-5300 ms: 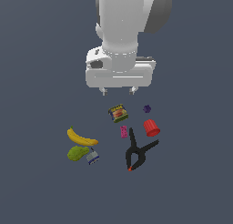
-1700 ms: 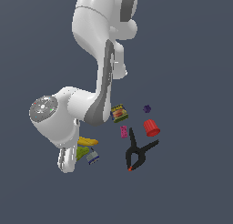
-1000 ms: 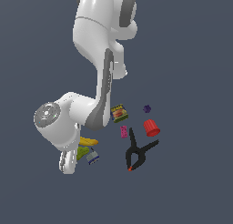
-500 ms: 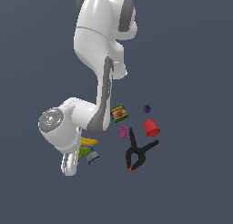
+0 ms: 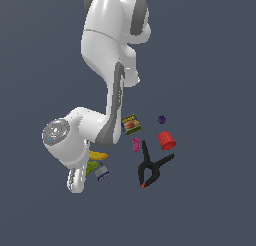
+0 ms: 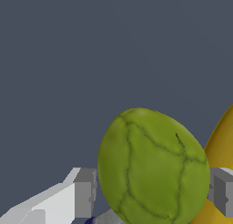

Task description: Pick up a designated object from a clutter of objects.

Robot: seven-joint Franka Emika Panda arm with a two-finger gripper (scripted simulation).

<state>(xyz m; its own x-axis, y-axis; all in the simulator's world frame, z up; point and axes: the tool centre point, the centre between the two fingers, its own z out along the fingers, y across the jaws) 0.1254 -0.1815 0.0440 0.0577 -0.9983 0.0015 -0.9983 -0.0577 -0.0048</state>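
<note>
1. I see the arm (image 5: pixel 112 75) bent down over the clutter, its wrist low at the exterior view's left side of the group.
2. The hand (image 6: pixel 152 196) straddles the pear (image 6: pixel 152 166): in the wrist view one finger (image 6: pixel 84 193) stands at one flank of the fruit and the other finger (image 6: pixel 223 191) at the opposite flank.
3. Both pads look to be at or against the pear's skin, but I cannot tell whether they press on it or merely bracket it; I record the grip as undetermined.
4. In the exterior view the pear (image 5: pixel 91 167) is only a green sliver beside the wrist housing, at the left end of the clutter, mostly hidden by the arm.
5. The banana (image 5: pixel 98 155) lies just beside the pear; in the wrist view its yellow skin (image 6: pixel 220 150) shows behind the fruit and the far finger.
6. A small grey-blue item (image 5: pixel 102 173) sits just beside the pear, on its right in the exterior view.
7. Further to the exterior view's right lie a black clamp (image 5: pixel 152 166), a red cup (image 5: pixel 166 139), a pink block (image 5: pixel 135 144), a meat can (image 5: pixel 130 124) and a purple piece (image 5: pixel 161 119), all apart from the hand.
8. The tabletop (image 5: pixel 210 190) is plain dark grey-blue.
</note>
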